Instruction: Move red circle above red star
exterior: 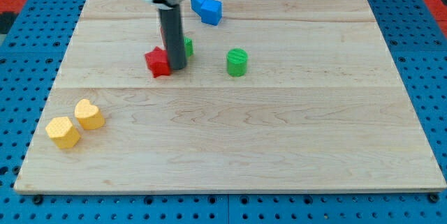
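Red block [158, 62] touching my tip [176, 67]

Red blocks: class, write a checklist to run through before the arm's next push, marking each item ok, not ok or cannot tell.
1. My tip in view on the board: ok.
2. Tip next to the red block, at its right in the view: ok.
3. That block's shape, circle or star: cannot tell.
4. Second red block in view: not ok; the rod may hide it.
5. Green cylinder apart from the tip: ok.
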